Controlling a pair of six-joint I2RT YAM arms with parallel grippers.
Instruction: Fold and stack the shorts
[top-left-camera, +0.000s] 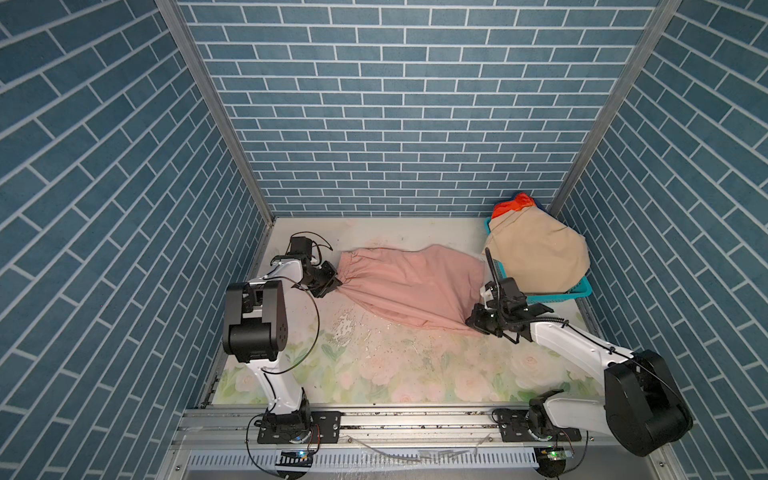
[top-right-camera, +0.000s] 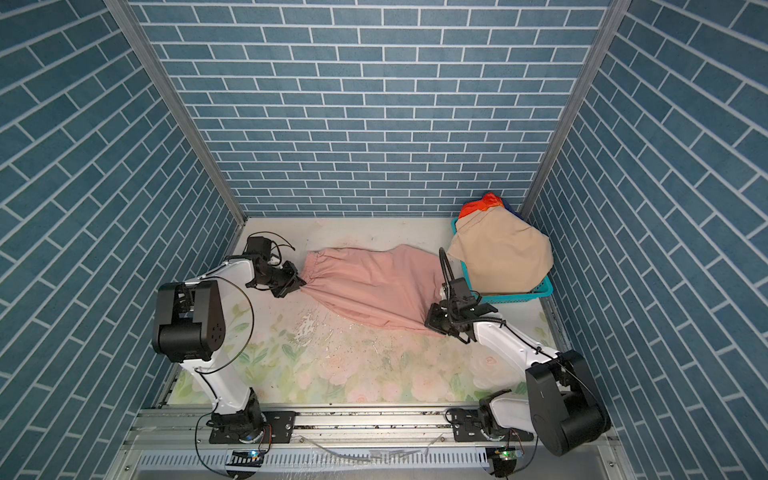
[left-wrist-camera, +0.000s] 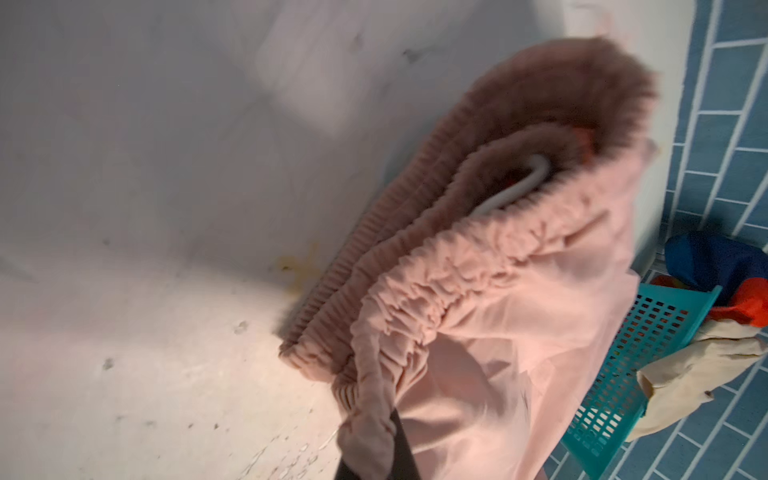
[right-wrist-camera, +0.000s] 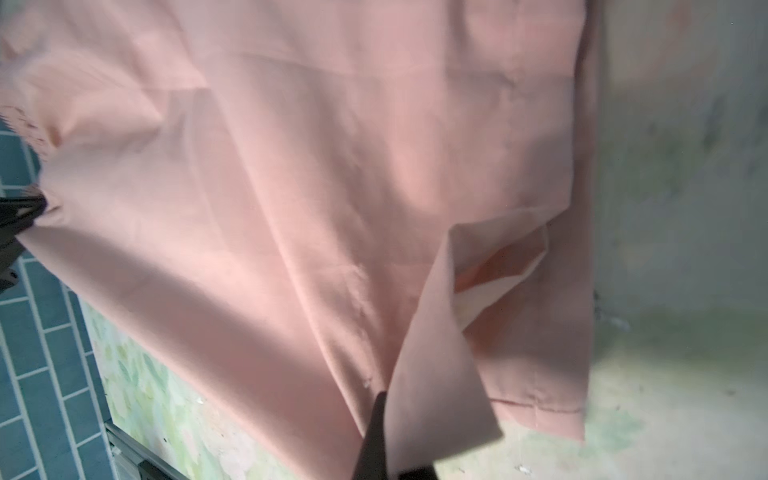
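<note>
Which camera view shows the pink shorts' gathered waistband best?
The left wrist view: the waistband fills the picture, gathers clear. Both top views show it small, at the left gripper; the right wrist view shows mainly smooth cloth.

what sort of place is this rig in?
Probably a staged robot test cell, not a home: brick-print wall panels on aluminium posts, two arms on a front rail gripping pink shorts, floral-print tabletop.

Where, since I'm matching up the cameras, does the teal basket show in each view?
In a top view: teal basket at the far right, by the tiled wall.
In a top view: same far-right corner.
Left wrist: behind the pink shorts, against the tiled wall.
Right wrist: not in it.
Shared landmark: the pink shorts, in all four.
</note>
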